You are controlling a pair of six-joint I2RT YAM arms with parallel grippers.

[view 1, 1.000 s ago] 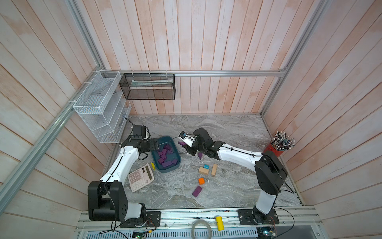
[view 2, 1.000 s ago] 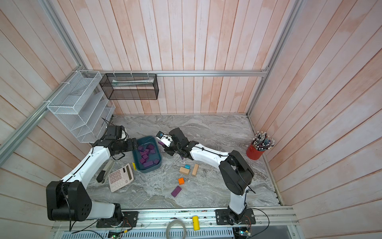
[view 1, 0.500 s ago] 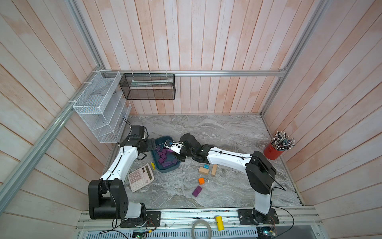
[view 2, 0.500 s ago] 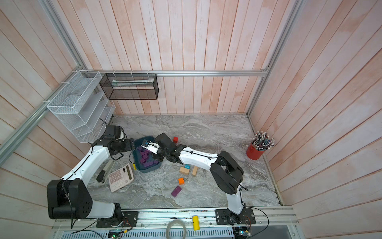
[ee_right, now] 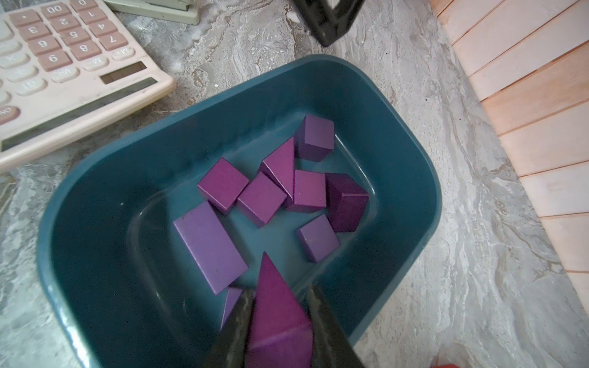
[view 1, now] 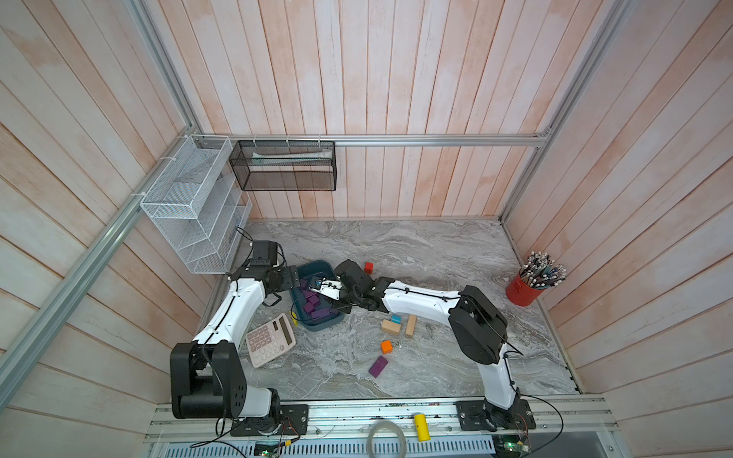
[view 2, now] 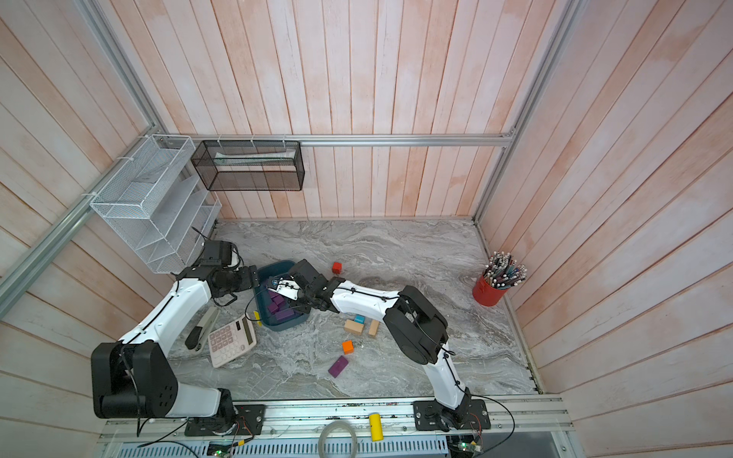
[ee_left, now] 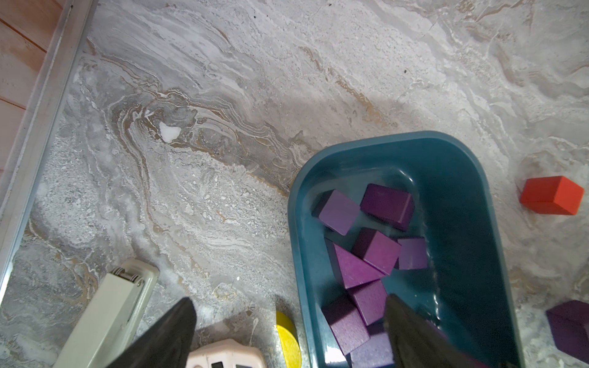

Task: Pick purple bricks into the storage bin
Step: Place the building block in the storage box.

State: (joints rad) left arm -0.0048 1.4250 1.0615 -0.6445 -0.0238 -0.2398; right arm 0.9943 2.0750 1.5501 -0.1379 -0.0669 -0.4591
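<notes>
The teal storage bin (view 1: 323, 326) (view 2: 285, 326) lies at the left of the table with several purple bricks (view 1: 313, 299) (ee_right: 210, 245) in it. My right gripper (ee_right: 280, 291) (view 1: 317, 283) hangs over the bin's inside, shut on a purple wedge (ee_right: 277, 306) that points down into it. At the bin's left rim (ee_left: 382, 141) my left gripper (ee_left: 288, 299) (view 1: 295, 277) stands open and holds nothing, one finger outside the bin and one over it. One purple brick (view 1: 378, 365) (view 2: 338, 366) lies on the table near the front. Another purple brick (ee_left: 569, 325) lies just outside the bin.
A calculator (view 1: 271, 339), a stapler (view 2: 202, 327) and a yellow piece (ee_left: 288, 337) lie left of the bin. A red cube (view 1: 369, 267), an orange cube (view 1: 386, 347), a blue cube (view 1: 396, 318) and two tan blocks (view 1: 390, 327) lie to its right. A red pen cup (view 1: 523, 291) stands far right.
My right gripper has carried the purple wedge leftward from beside the bin to over its inside, uncovering the red cube. The left arm has stayed put.
</notes>
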